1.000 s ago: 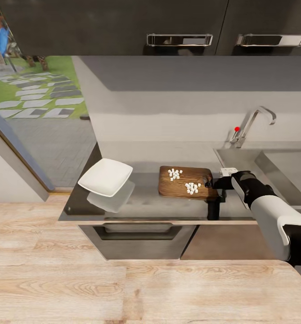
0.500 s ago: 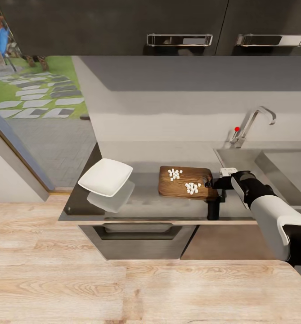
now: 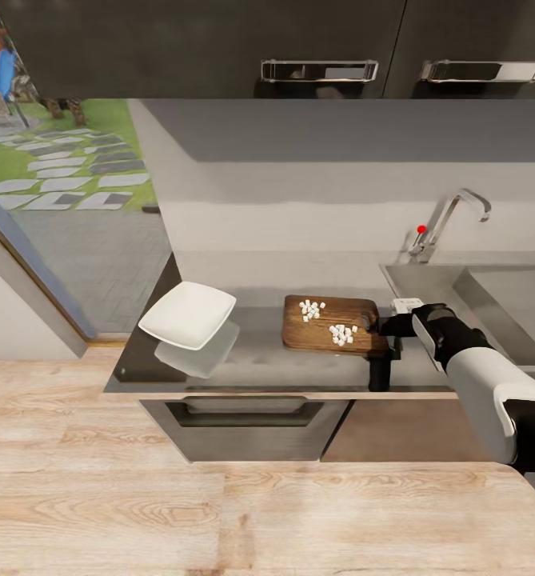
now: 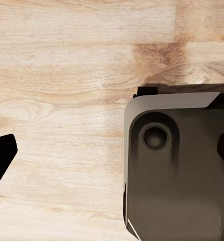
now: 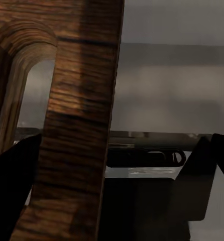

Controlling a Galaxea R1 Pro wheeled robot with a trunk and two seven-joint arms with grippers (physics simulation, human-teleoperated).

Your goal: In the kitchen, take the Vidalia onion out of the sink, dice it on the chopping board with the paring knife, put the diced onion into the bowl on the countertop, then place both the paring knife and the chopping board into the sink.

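Observation:
The brown chopping board (image 3: 331, 324) lies on the light-grey countertop (image 3: 259, 352) with white diced onion (image 3: 342, 334) in two small heaps on it. My right gripper (image 3: 377, 323) stands at the board's right end. In the right wrist view the board (image 5: 77, 125) passes between my dark fingers (image 5: 14, 186), which are spread wide, with a gap on one side of my right gripper (image 5: 117, 170). The white square bowl (image 3: 189, 314) sits to the left, apart from the board. The steel sink (image 3: 503, 300) lies at the right. My left gripper (image 4: 112, 150) hangs open over the floor. The paring knife is out of view.
A chrome faucet (image 3: 451, 214) with a red knob (image 3: 421, 230) stands behind the sink. The small white piece beside the board is part of my right gripper. Dark upper cabinets (image 3: 323, 48) hang above. The robot's dark base (image 4: 177, 170) stands on the wooden floor (image 4: 62, 100).
My right gripper has shifted very slightly at the board's end; the board with the diced onion has moved very slightly right with it.

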